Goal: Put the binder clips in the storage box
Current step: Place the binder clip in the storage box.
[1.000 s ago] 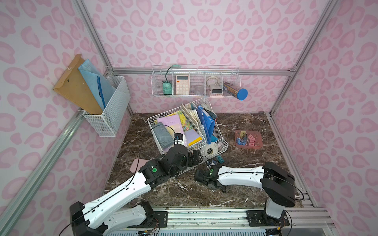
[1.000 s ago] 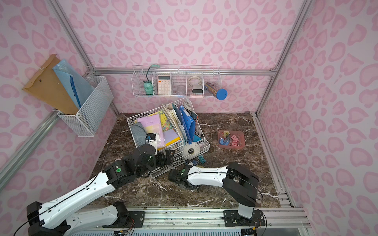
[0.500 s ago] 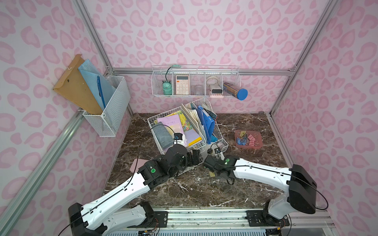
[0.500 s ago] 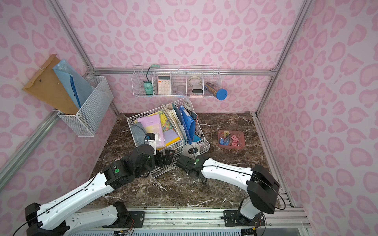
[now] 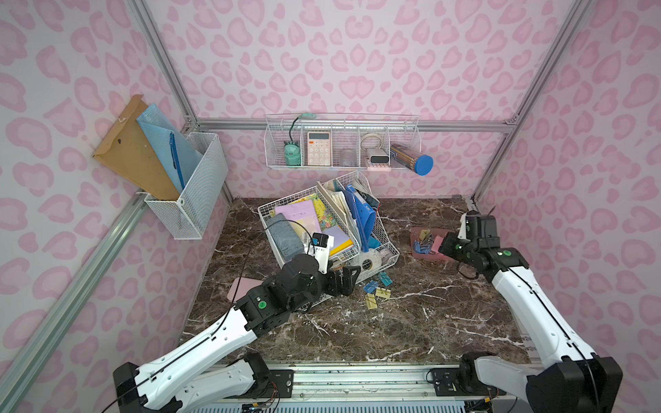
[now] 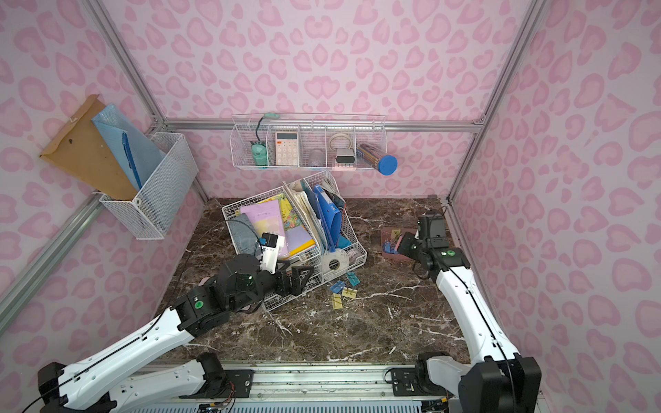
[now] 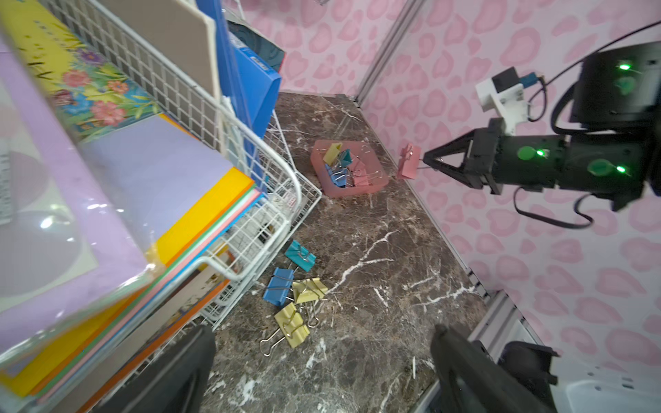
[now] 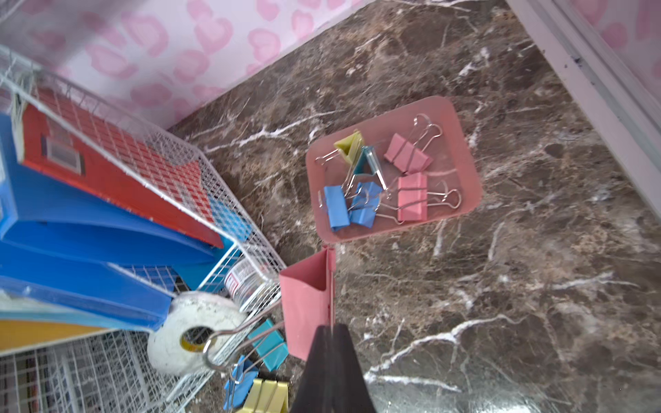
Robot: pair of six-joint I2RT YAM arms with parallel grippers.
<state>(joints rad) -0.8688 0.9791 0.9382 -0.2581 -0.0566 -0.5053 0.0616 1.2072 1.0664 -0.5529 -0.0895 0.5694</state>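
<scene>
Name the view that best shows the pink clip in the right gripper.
Right wrist view: the pink clip is large and sharp, its handle in the right gripper. The left wrist view shows it small, side-on; in a top view it is a tiny pink patch.

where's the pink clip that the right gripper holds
In the left wrist view the pink clip hangs from the shut right gripper, in the air close beside the storage box on the table's right side.
</scene>
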